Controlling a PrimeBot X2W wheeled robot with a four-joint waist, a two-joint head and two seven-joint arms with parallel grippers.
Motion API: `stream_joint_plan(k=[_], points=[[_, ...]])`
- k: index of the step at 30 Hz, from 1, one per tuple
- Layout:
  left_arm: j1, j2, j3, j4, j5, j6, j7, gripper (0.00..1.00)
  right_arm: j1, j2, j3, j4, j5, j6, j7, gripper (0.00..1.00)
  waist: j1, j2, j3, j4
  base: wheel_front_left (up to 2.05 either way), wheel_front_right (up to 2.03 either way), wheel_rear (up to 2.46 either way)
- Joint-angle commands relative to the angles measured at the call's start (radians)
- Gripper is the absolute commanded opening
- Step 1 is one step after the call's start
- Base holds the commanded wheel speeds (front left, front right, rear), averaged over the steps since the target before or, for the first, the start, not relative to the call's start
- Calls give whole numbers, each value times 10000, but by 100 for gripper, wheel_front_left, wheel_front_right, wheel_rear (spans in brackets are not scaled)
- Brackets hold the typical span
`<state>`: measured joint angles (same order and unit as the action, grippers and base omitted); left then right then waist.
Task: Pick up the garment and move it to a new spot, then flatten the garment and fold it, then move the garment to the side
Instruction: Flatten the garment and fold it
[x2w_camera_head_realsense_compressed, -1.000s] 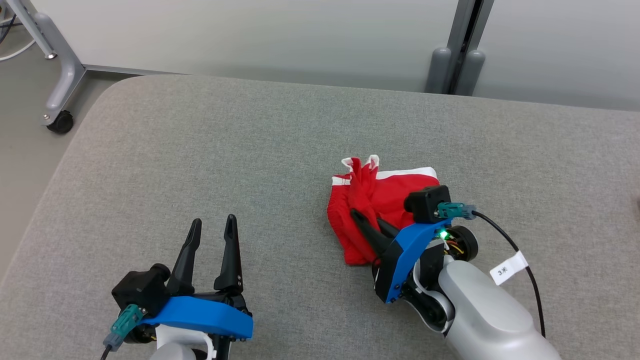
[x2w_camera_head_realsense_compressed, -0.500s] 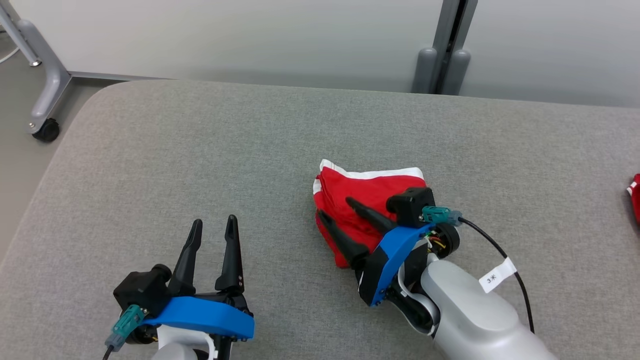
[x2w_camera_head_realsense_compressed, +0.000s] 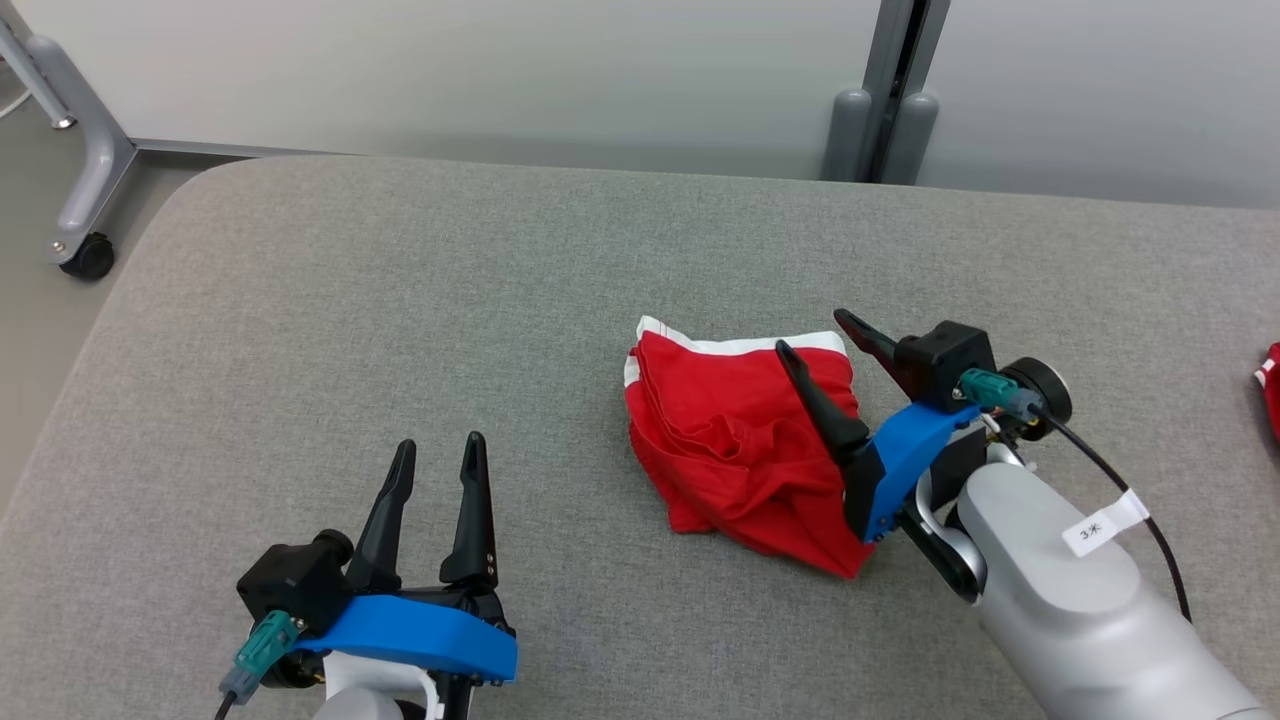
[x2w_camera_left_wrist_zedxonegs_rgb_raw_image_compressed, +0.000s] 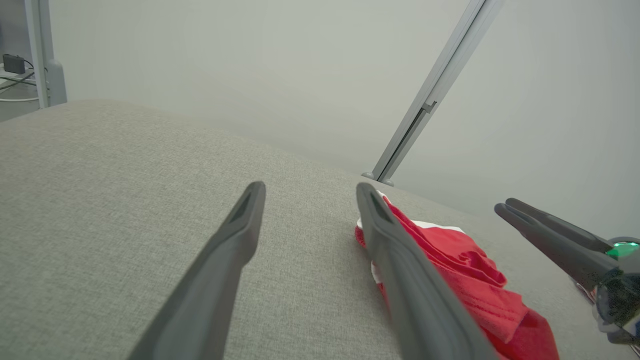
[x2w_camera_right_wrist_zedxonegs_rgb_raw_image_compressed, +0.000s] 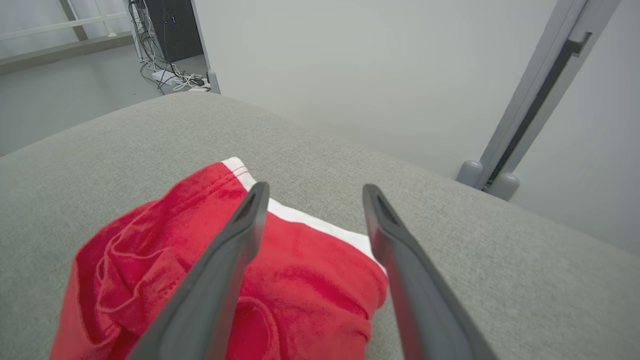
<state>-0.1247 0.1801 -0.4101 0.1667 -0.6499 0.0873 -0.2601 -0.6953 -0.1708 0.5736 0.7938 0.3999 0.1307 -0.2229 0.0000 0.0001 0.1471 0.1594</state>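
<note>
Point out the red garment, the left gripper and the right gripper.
red garment (x2w_camera_head_realsense_compressed: 730, 440): head view, its creased red middle.
left gripper (x2w_camera_head_realsense_compressed: 440, 441): head view, midway between its fingertips.
right gripper (x2w_camera_head_realsense_compressed: 812, 332): head view, midway between its fingertips.

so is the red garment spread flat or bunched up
Bunched up: the red garment lies in rumpled folds and creases on the grey surface, not spread out.

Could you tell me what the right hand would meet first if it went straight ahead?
Likely the grey table just past the white band of the red garment; the open right hand points over that edge. Depth is unclear, so it might graze cloth first.
</note>
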Motion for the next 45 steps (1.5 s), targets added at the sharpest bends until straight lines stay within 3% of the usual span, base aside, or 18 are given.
stream_joint_plan(k=[1,3,9,21,26,35,45], points=[[-48,-14,-13,44,48,-23,-45,100,-78,-139,139,198,-355,1,-29,22,0,-1,32,40,0,0,0],[-72,-20,-5,59,49,-34,-47,100,-71,-227,430,357,-703,1,77,0,0,-1,59,70,0,0,0],[-182,-48,7,112,75,-56,-51,100,-75,-381,1780,707,-1027,1,272,0,0,-1,121,149,0,0,0],[-100,-38,112,127,70,-69,-50,100,338,-571,4924,-774,1044,1,899,0,0,-1,52,127,0,0,0],[-122,-41,168,80,102,-59,-53,100,209,-422,5608,-947,1721,1,1060,0,0,-1,122,113,0,0,0],[-171,-53,275,115,102,-74,-57,100,-208,-27,5966,-624,2203,1,367,0,0,-1,131,168,0,0,0],[124,-17,399,62,138,-18,-60,100,-336,-738,4417,-805,1812,1,-306,0,0,-1,-113,-37,0,0,0]])
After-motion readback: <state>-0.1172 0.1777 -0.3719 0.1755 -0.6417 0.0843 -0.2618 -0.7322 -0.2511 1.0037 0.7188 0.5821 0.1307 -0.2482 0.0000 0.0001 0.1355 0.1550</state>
